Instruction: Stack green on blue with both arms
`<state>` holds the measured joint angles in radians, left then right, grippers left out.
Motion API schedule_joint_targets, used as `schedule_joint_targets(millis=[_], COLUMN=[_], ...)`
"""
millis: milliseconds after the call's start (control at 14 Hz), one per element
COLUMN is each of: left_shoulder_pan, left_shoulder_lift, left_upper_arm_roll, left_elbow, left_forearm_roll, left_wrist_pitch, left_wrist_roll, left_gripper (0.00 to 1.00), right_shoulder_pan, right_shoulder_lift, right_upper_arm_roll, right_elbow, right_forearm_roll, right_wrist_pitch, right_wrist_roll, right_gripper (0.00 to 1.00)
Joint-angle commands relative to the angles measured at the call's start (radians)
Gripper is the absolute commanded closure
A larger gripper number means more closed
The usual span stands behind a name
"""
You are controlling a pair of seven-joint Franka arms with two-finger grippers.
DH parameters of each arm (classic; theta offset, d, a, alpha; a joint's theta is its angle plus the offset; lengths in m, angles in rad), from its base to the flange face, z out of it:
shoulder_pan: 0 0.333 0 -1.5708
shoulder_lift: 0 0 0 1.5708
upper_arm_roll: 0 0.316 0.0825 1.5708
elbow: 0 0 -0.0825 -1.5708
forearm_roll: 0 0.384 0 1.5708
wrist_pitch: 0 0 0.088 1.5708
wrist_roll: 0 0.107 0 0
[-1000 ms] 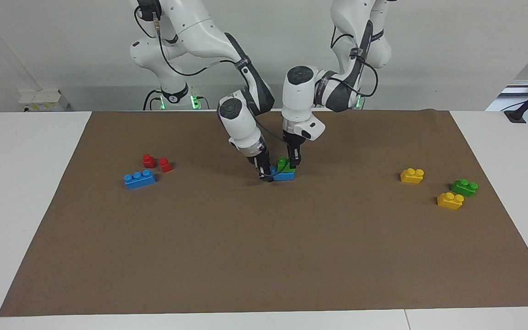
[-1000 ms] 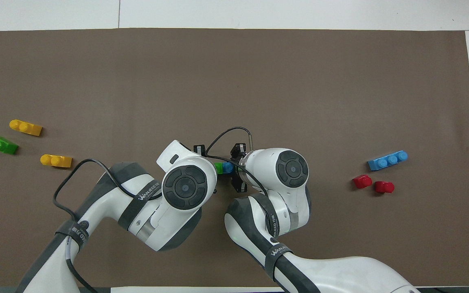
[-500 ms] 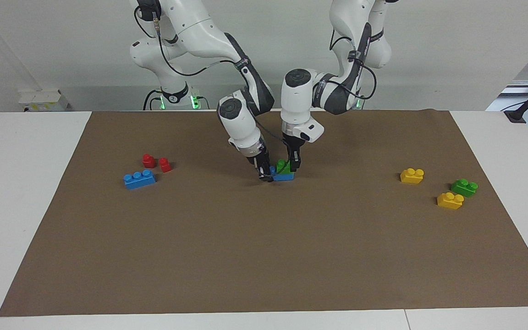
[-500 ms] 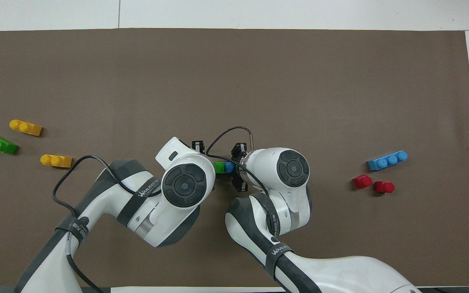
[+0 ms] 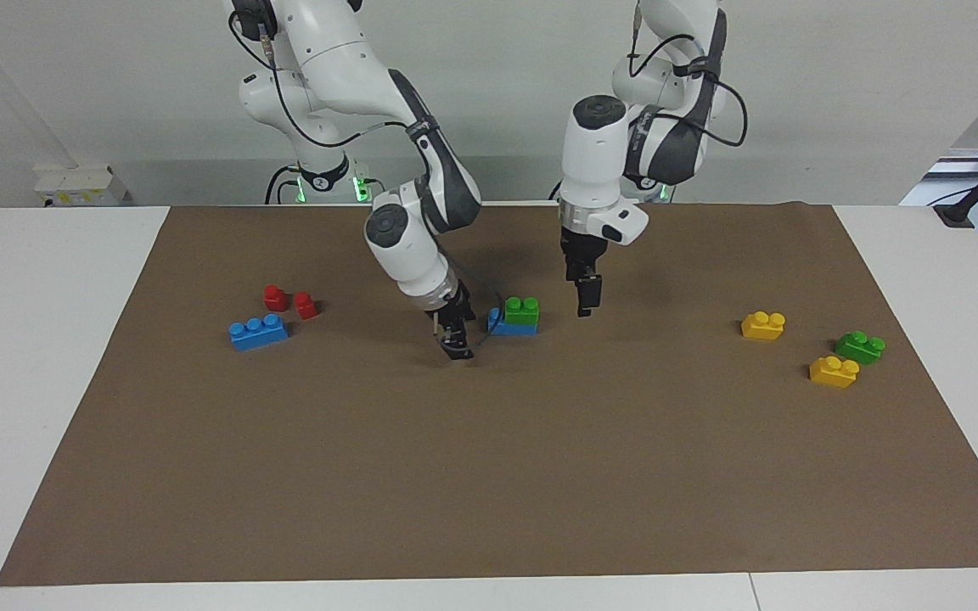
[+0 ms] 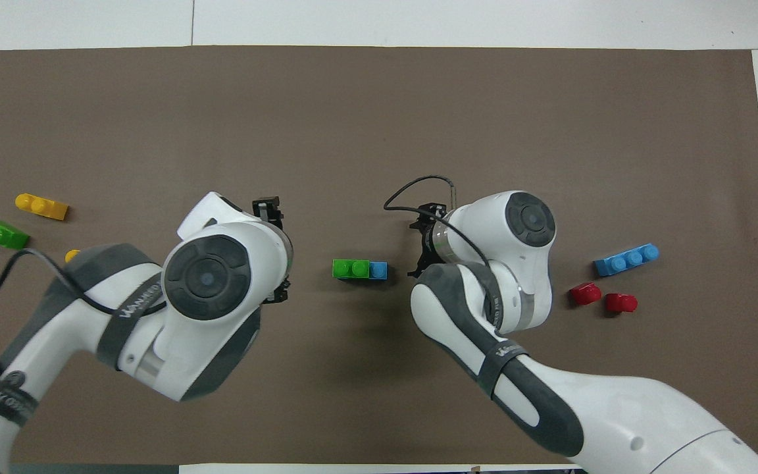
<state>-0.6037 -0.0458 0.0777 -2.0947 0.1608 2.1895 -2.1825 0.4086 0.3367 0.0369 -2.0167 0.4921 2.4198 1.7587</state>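
A green brick (image 5: 523,310) sits on top of a blue brick (image 5: 510,327) in the middle of the brown mat, with one blue stud left bare toward the right arm's end. The stack also shows in the overhead view, green (image 6: 351,268) on blue (image 6: 379,270). My right gripper (image 5: 455,341) is open and empty, low over the mat beside the stack toward the right arm's end. My left gripper (image 5: 586,299) is open and empty, raised over the mat beside the stack toward the left arm's end. Neither touches the stack.
A second blue brick (image 5: 259,332) and two red pieces (image 5: 275,297) (image 5: 306,305) lie toward the right arm's end. Two yellow bricks (image 5: 763,325) (image 5: 834,372) and a second green brick (image 5: 860,347) lie toward the left arm's end. The brown mat (image 5: 489,475) covers the table.
Both grippers have let go of the stacked bricks and drawn apart, the left one rising toward its end, the right one sliding toward its end. The stack stays put.
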Motion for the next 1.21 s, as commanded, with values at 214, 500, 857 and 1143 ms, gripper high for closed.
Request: schedule_joint_targets(millis=[214, 500, 857, 1143], left_shoulder_pan=[0.197, 0.329, 0.462, 0.542], left_shoulder_lift=[-0.101, -0.105, -0.105, -0.103], left_upper_arm_roll=[0.004, 0.004, 0.005, 0.007], left_elbow=[0.07, 0.15, 0.176, 0.185], left_forearm_roll=[-0.029, -0.061, -0.092, -0.101], left_wrist_pitch=[-0.195, -0.319, -0.359, -0.386], left_wrist_roll=[0.413, 0.724, 1.284, 1.731], left_gripper=[0.0, 0.0, 0.0, 0.0], right_shoulder_pan=[-0.195, -0.347, -0.487, -0.508], right_shoulder_lift=[-0.103, -0.185, -0.22, -0.297], right_upper_arm_roll=[-0.002, -0.002, -0.002, -0.002], right_elbow=[0.053, 0.094, 0.225, 0.263], right_forearm_roll=[0.026, -0.114, -0.262, -0.392], right_wrist_pitch=[-0.217, -0.376, -0.594, -0.669], right_wrist_roll=[-0.323, -0.698, -1.198, -1.45], right_gripper=[0.0, 0.0, 0.0, 0.0])
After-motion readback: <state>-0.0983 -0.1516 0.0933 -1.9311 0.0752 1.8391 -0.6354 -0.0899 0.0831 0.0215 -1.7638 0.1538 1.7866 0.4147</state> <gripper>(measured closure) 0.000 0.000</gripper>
